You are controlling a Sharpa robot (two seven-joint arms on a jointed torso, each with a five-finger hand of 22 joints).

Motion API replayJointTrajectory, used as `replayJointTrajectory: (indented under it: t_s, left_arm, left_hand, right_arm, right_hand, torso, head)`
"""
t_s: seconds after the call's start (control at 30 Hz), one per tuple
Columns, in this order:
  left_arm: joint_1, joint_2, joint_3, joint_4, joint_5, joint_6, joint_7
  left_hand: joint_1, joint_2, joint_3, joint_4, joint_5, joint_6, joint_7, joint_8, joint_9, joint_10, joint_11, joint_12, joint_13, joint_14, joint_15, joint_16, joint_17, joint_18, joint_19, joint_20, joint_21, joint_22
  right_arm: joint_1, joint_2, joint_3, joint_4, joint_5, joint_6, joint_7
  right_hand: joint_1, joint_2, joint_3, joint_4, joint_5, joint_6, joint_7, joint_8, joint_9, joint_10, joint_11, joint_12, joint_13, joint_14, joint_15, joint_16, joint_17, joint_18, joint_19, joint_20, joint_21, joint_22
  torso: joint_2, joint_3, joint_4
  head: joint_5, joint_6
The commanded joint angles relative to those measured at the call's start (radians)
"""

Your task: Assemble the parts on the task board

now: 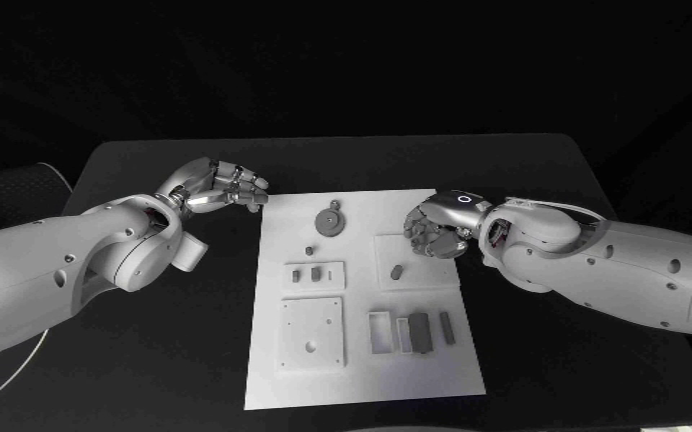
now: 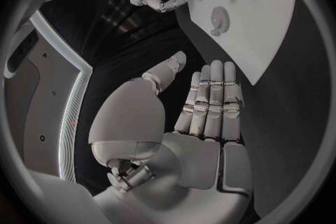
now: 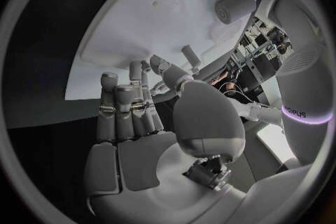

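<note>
Risk of scattering small grey loose parts (image 1: 395, 272) lying on flat white task board (image 1: 364, 302) at centre of black surface (image 1: 130, 167), with right robot hand (image 1: 433, 230) empty, fingers apart, over board edge, left robot hand (image 1: 224, 187) empty beside board.

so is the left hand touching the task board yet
Apart. In the head view the left hand hangs over black table beside the task board, with its fingertips at the board's corner but raised above it; it holds nothing.
</note>
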Motion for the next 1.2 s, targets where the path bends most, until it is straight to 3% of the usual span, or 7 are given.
replayJointTrajectory:
  t_s: [0.03, 0.17, 0.47, 0.77, 1.2]
  left_arm:
    - [0.000, 0.002, 0.001, 0.002, 0.010, -0.001, 0.014]
    - [0.000, 0.001, 0.001, 0.001, 0.010, -0.002, 0.014]
    - [0.000, 0.000, 0.001, 0.001, 0.010, -0.003, 0.014]
    - [0.000, 0.001, 0.001, -0.002, 0.010, -0.005, 0.014]
    - [0.000, 0.001, 0.001, -0.004, 0.010, -0.005, 0.014]
  left_hand:
    - [-0.009, 0.004, -0.006, -0.001, -0.001, -0.004, 0.003, -0.003, -0.001, 0.000, 0.000, -0.002, -0.001, 0.010, -0.001, -0.004, 0.002, 0.009, 0.009, 0.001, -0.007, 0.002]
    - [-0.008, 0.004, -0.006, -0.001, -0.001, -0.004, 0.003, -0.003, -0.002, 0.000, 0.000, -0.002, -0.001, 0.010, -0.001, -0.004, 0.003, 0.009, 0.009, 0.001, -0.007, 0.002]
    - [-0.007, 0.006, -0.008, -0.002, -0.001, -0.004, 0.002, -0.002, -0.002, 0.001, 0.000, -0.001, -0.002, 0.016, -0.003, -0.005, 0.011, 0.009, 0.015, -0.001, -0.006, 0.003]
    - [-0.006, 0.007, -0.008, -0.002, -0.001, -0.003, 0.002, -0.002, -0.002, 0.001, 0.000, -0.001, -0.003, 0.018, -0.004, -0.006, 0.014, 0.009, 0.016, -0.001, -0.006, 0.004]
    - [-0.005, 0.006, -0.009, -0.003, -0.001, -0.003, 0.002, -0.002, -0.002, 0.000, 0.000, -0.002, -0.003, 0.019, -0.004, -0.008, 0.017, 0.009, 0.016, -0.002, -0.006, 0.004]
  right_arm:
    - [-0.007, 0.003, -0.006, -0.007, -0.020, 0.048, -0.018]
    - [-0.007, 0.005, -0.006, -0.009, -0.025, 0.050, -0.017]
    - [-0.008, 0.013, -0.006, -0.011, -0.042, 0.043, -0.023]
    - [-0.009, 0.016, -0.006, -0.008, -0.045, 0.046, -0.022]
    - [-0.009, 0.017, -0.006, -0.010, -0.037, 0.040, -0.025]
  right_hand:
    - [0.027, 0.013, 0.011, -0.001, 0.007, 0.002, -0.006, 0.000, -0.001, -0.004, 0.001, -0.006, 0.001, -0.005, 0.004, -0.004, -0.001, 0.012, -0.001, -0.007, -0.006, 0.009]
    - [0.058, 0.024, 0.077, 0.014, 0.009, 0.013, -0.009, 0.004, -0.002, 0.003, -0.001, -0.007, 0.010, -0.002, 0.002, -0.004, -0.002, 0.012, 0.002, -0.002, -0.008, 0.010]
    - [0.071, 0.066, 0.113, 0.002, 0.007, 0.052, -0.025, 0.025, 0.007, 0.017, -0.007, -0.005, 0.022, 0.003, -0.003, -0.004, -0.002, 0.012, 0.008, -0.004, -0.003, 0.015]
    - [0.065, 0.067, 0.115, 0.001, 0.006, 0.078, -0.036, 0.040, 0.019, 0.037, -0.015, 0.001, 0.032, 0.007, -0.010, -0.005, -0.004, 0.012, 0.011, -0.006, 0.000, 0.017]
    - [0.053, 0.067, 0.113, 0.002, 0.006, 0.092, -0.043, 0.048, 0.028, 0.053, -0.022, 0.006, 0.041, 0.014, -0.017, -0.005, -0.005, 0.012, 0.018, -0.009, 0.003, 0.017]
  torso:
    - [0.000, -0.0004, 0.0003]
    - [0.000, -0.0007, 0.0005]
    - [0.000, -0.0005, 0.0003]
    - [0.000, -0.0002, -0.0002]
    - [0.000, -0.0002, 0.0003]
  head:
    - [0.000, -0.001]
    - [-0.001, -0.004]
    - [-0.001, -0.005]
    - [0.000, -0.011]
    - [-0.003, -0.009]
